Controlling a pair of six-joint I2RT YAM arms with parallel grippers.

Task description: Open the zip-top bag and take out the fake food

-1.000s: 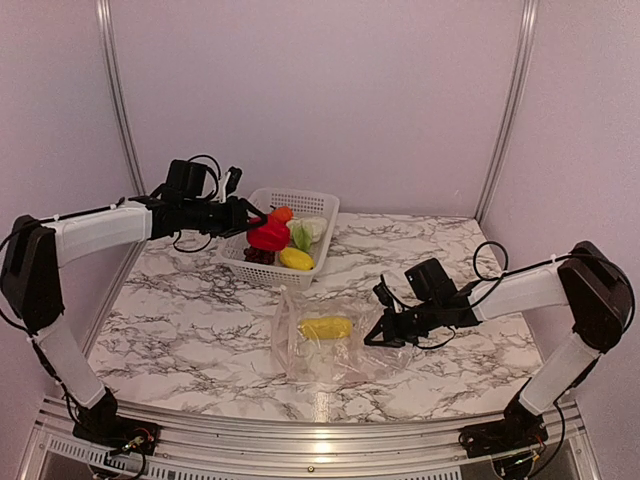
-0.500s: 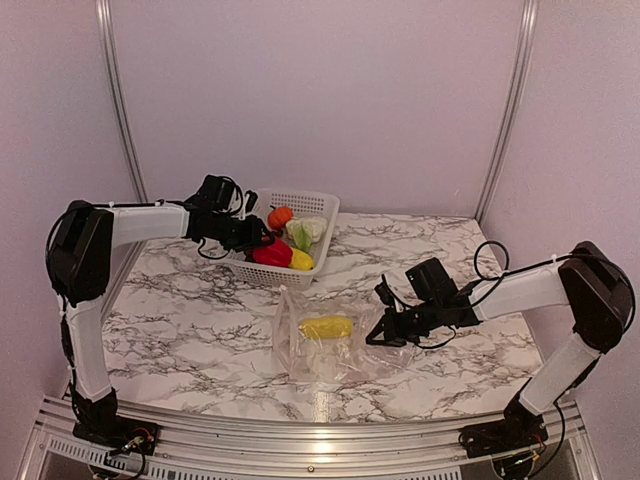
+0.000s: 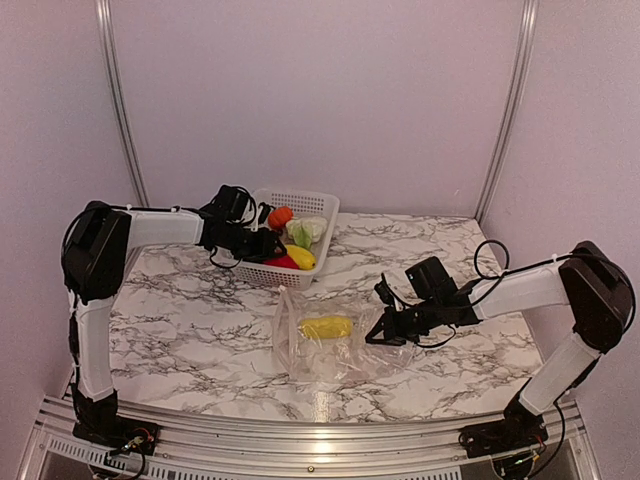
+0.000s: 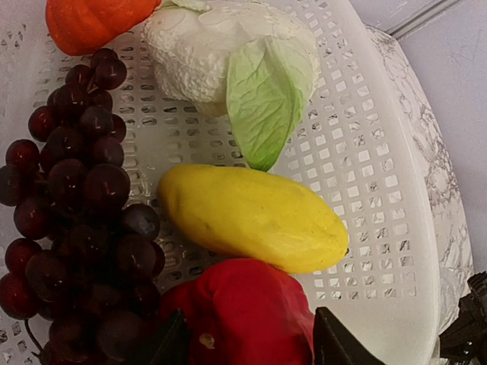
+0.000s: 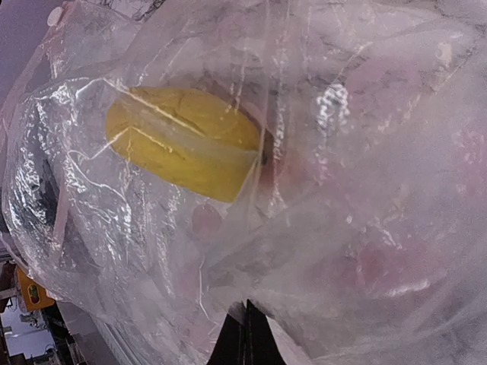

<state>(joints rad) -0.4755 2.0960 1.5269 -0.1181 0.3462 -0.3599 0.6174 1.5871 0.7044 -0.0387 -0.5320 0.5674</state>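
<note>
While the right gripper [image 3: 385,330] pinches the right edge of the zip-top bag [image 3: 315,355], its fingers pressed together on the plastic, the bag lies crumpled on the marble table [image 3: 180,320] near the middle front. One yellow piece [image 3: 325,327] sits inside it, just left of that gripper. Well apart, at the back left, the left gripper [image 4: 251,346] hangs over the white basket [image 4: 380,190]. Its fingers are spread either side of the red piece [image 4: 243,304]; whether they grip it I cannot tell. Also in the basket lie the grapes [image 4: 68,198], a second yellow piece [image 4: 251,217], the cabbage [image 4: 228,53] and the orange fruit [image 4: 91,19].
</note>
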